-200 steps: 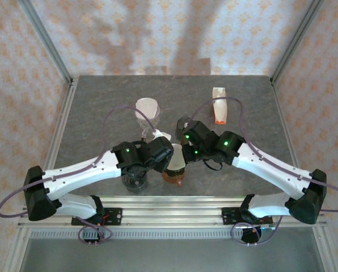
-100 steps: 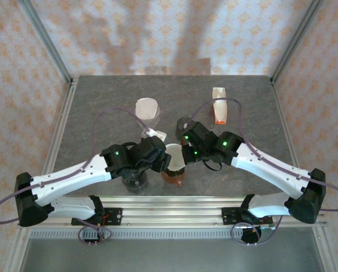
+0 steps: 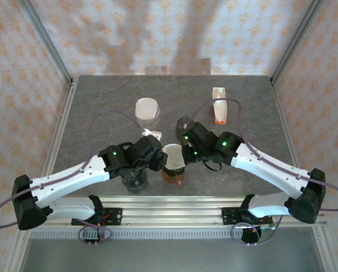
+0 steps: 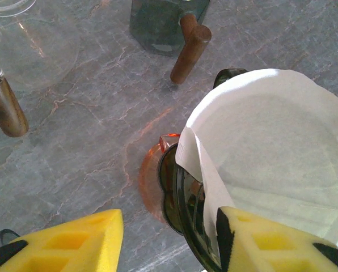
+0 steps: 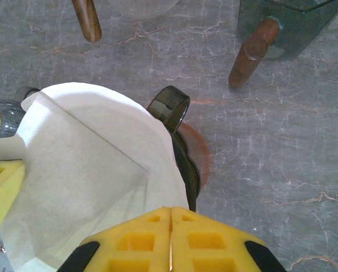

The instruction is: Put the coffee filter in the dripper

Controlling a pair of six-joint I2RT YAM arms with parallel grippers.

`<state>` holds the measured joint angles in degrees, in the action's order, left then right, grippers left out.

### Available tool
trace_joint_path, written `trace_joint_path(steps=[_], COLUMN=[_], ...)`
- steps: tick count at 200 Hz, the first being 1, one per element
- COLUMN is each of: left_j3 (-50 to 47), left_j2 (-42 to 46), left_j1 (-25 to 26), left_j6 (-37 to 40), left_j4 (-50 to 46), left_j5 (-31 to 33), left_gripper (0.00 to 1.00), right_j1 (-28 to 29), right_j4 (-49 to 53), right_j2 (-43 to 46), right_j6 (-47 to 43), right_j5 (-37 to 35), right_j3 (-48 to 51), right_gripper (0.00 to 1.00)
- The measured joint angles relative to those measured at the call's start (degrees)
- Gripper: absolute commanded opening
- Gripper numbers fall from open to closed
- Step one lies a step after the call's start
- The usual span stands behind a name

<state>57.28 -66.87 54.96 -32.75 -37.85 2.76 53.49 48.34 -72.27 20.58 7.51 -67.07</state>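
The dripper, dark glass on an orange base, stands near the table's front edge with the white coffee filter opened inside it. My right gripper is shut at the filter's near rim, beside the dripper's ring handle. My left gripper is open and straddles the opposite side. Its right finger rests inside against the filter, and its left finger hangs apart outside the dripper. In the top view the left gripper and right gripper flank the dripper.
A clear glass vessel stands behind the dripper. A dark glass pot with a brown wooden handle sits close behind the dripper, slightly to the right. A white and orange packet lies at the back right.
The left arm has drawn back to the left, so more of the filter shows in the dripper. Its jaws widened briefly and narrowed again. The right arm has barely moved.
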Motion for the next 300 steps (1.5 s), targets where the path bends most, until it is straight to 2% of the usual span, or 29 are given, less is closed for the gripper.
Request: trace_joint_path(steps=[4, 18, 30, 60, 112, 300], left_j3=[0.0, -0.2, -0.5, -0.8, -1.6, -2.0], left_j2=[0.0, 0.0, 0.0, 0.0, 0.0, 0.0], left_j1=[0.0, 0.0, 0.0, 0.0, 0.0, 0.0], left_j6=[0.0, -0.2, -0.3, -0.4, -0.4, -0.4], left_j4=[0.0, 0.0, 0.0, 0.0, 0.5, 1.3], left_j5=[0.0, 0.0, 0.0, 0.0, -0.1, -0.7], left_gripper=[0.46, 0.46, 0.46, 0.47, 0.48, 0.48], right_j1=[0.0, 0.0, 0.0, 0.0, 0.0, 0.0], right_j4=[0.0, 0.0, 0.1, 0.2, 0.3, -1.3], right_j2=[0.0, 0.0, -0.1, -1.2, -5.9, -14.7], right_j6=[0.1, 0.4, -0.1, -0.3, -0.7, -0.9], right_j5=[0.0, 0.0, 0.0, 0.1, 0.5, 0.7], right_j3=[0.0, 0.0, -0.1, -1.3, -2.5, 0.1], right_gripper=[0.13, 0.35, 0.47, 0.59, 0.64, 0.64])
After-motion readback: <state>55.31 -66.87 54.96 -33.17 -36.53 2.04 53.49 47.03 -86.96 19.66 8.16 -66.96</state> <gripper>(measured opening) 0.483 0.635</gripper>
